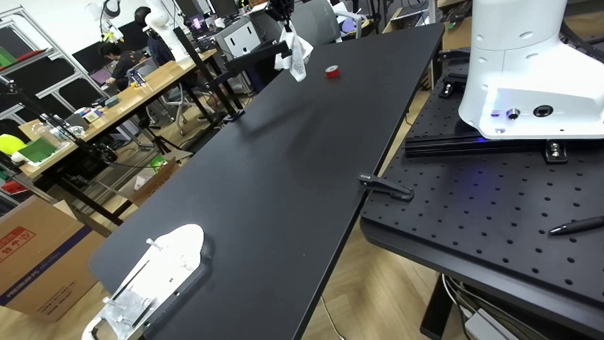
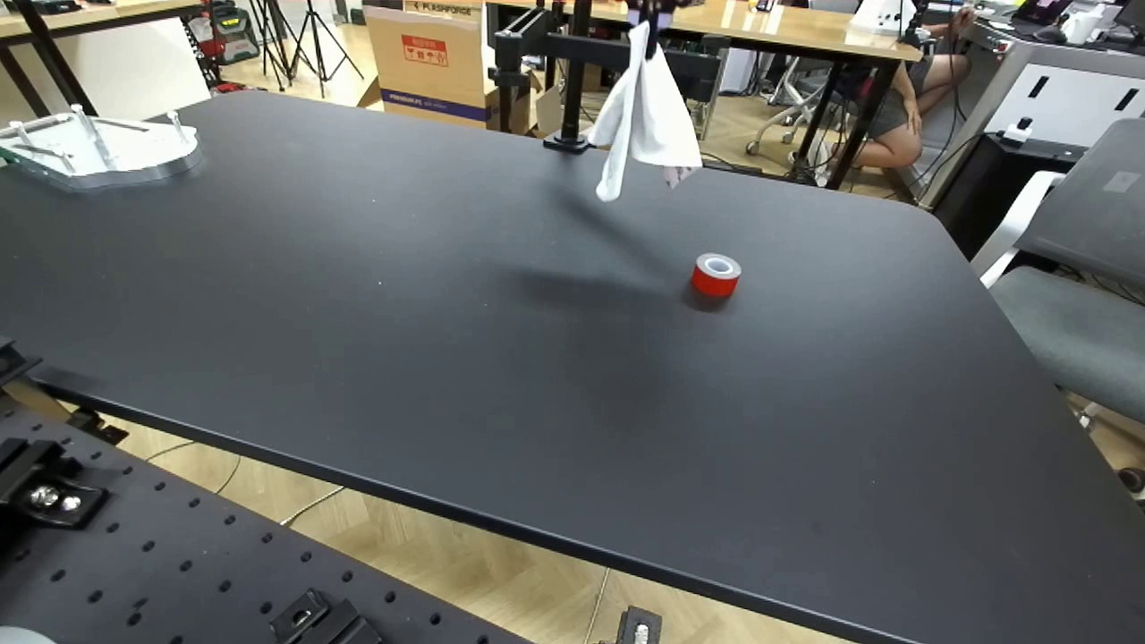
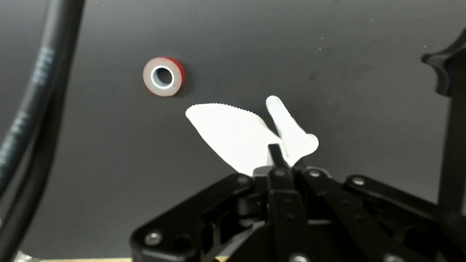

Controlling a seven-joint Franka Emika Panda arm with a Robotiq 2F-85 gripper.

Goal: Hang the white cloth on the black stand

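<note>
The white cloth hangs in loose folds below my gripper in both exterior views [image 1: 297, 52] [image 2: 657, 116], above the black table. My gripper [image 1: 284, 19] is shut on the cloth's upper part; it shows at the top edge in an exterior view [image 2: 652, 25] and in the wrist view [image 3: 285, 156], where the cloth [image 3: 233, 134] spreads beyond the fingertips. The black stand [image 1: 259, 59] has a post at the table's edge and a horizontal arm [image 2: 590, 52]. In the wrist view a dark part, apparently the stand [image 3: 453, 138], lies at the right, apart from the cloth.
A red tape roll [image 1: 332, 72] lies on the black table [image 2: 447, 358] near the cloth, also in the wrist view [image 3: 164, 76]. A white plate with pegs [image 1: 174, 255] lies at one table end. A grey chair [image 2: 1073, 331] stands beside the table. A black cable [image 3: 36, 94] crosses the wrist view's left.
</note>
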